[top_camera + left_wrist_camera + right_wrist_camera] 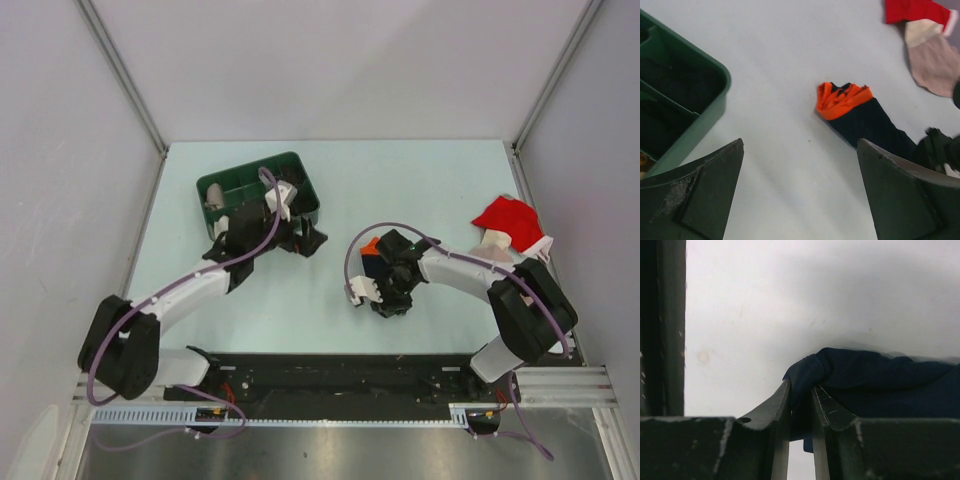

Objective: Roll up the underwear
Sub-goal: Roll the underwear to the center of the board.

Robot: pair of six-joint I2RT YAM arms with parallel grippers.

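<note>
The underwear (860, 112) is navy-blue fabric with an orange band at one end, folded into a narrow strip on the pale table. In the top view it (371, 247) lies mid-table, mostly hidden under my right gripper (385, 300). My right gripper (801, 387) is shut on a navy edge of the underwear (880, 377). My left gripper (800, 165) is open and empty, hovering over bare table left of the underwear and beside the green tray; in the top view it (300, 240) sits at the tray's near corner.
A green compartment tray (301, 175) stands at the back left, and its rim (715, 107) shows in the left wrist view. A red cloth (505, 218) and a beige-pink cloth (492, 243) lie at the right edge, also in the left wrist view (935, 62).
</note>
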